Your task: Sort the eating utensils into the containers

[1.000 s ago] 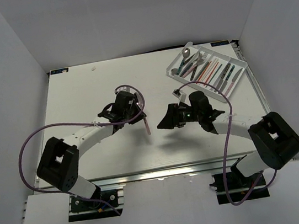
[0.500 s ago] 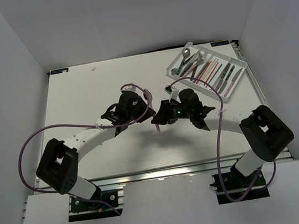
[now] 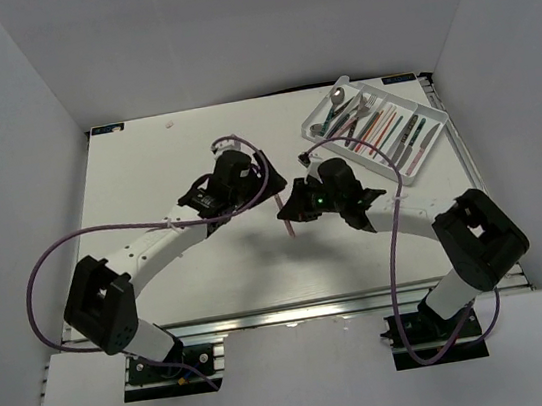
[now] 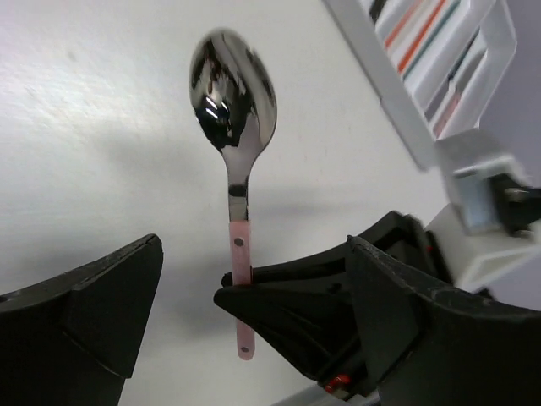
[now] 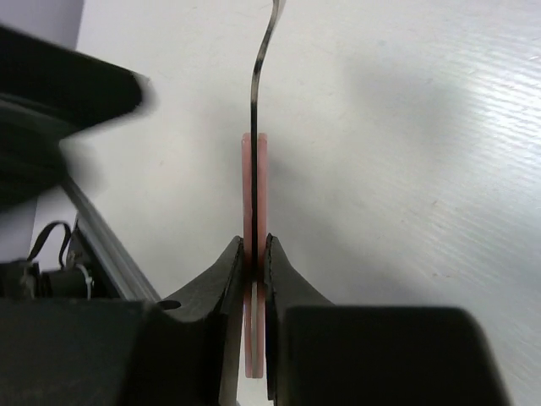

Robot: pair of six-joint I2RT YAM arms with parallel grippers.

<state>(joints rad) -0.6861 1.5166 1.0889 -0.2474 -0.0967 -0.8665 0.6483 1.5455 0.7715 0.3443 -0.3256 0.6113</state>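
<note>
Since a second ago, changes hands between left gripper (image 3: 248, 181) and right gripper (image 5: 254, 254): spoon (image 4: 232, 93). Stands free of the left jaws, now spread wide on either side of the pink handle. Sits clamped in the right jaws low on the handle, in mid-air, bowl pointing away from the right wrist. Lies far and right of the grip: tray (image 3: 429, 105), well apart, nearer the right gripper. Calls, likely, for a carry that way, long axis turned to match the tray's lanes.

Your spoon (image 4: 234, 127) sits between the jaws of your right gripper (image 5: 255, 249); your left gripper (image 4: 254, 292) straddles it, apart; the tray (image 3: 432, 147) lies beyond, rightward
</note>
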